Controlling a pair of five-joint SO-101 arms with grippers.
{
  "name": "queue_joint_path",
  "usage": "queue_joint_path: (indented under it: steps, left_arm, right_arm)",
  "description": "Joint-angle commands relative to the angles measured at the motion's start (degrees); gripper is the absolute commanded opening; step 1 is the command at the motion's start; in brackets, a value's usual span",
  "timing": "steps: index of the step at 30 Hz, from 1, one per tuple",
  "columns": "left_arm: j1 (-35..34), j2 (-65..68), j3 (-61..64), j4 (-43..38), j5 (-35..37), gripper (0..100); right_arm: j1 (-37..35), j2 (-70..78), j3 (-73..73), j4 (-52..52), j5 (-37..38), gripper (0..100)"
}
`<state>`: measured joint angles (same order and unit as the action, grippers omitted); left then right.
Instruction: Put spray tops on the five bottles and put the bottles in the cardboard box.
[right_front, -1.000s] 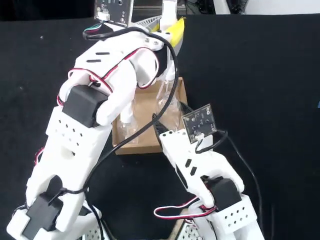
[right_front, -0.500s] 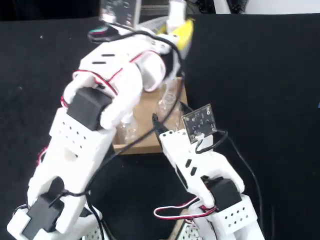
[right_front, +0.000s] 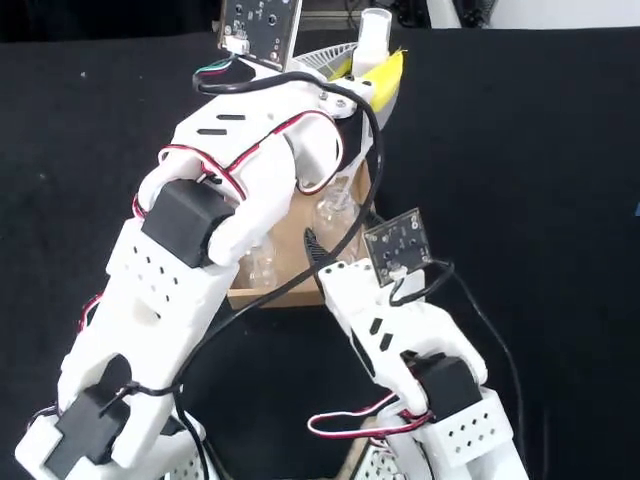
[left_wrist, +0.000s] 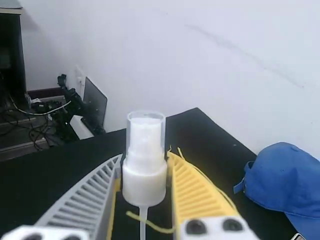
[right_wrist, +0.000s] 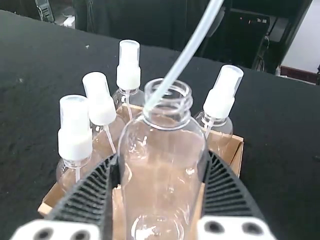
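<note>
Four capped bottles (right_wrist: 97, 107) stand in the cardboard box (right_wrist: 231, 143) just beyond the right end effector (right_wrist: 161, 165), which is clamped on the fifth, open bottle (right_wrist: 165, 130); the left end effector (left_wrist: 145, 161), above it, is clamped on the last spray top (left_wrist: 145, 145) with its tube (right_wrist: 185, 55) at that mouth, so seating and boxing remain.

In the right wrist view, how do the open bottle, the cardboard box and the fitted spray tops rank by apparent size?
1. Open bottle: looms largest, being nearest the camera.
2. Cardboard box: spans wider but is mostly hidden, so its place against the bottle is unsure.
3. Spray tops: smallest; the four look alike.
</note>
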<state>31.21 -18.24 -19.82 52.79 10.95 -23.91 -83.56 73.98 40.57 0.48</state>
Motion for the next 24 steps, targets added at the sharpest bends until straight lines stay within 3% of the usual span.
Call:
queue_joint_path:
  steps: [1,13,18,24]
  left_arm:
    - [-1.0,-1.9,-1.2,-1.4,0.4,3]
    - [-2.0,-1.8,-0.5,-3.3,0.5,3]
    - [-2.0,-1.4,0.0,-3.3,4.1,3]
    - [-2.2,-1.8,6.1,-8.4,4.0,3]
  right_arm:
    - [-0.6,-1.8,-0.4,-1.7,0.2,11.3]
    - [-0.6,-1.8,-0.4,-1.7,0.2,11.3]
    - [-0.6,-1.8,-0.4,-1.7,0.2,11.3]
    - [-0.6,-1.8,-0.4,-1.7,0.2,11.3]
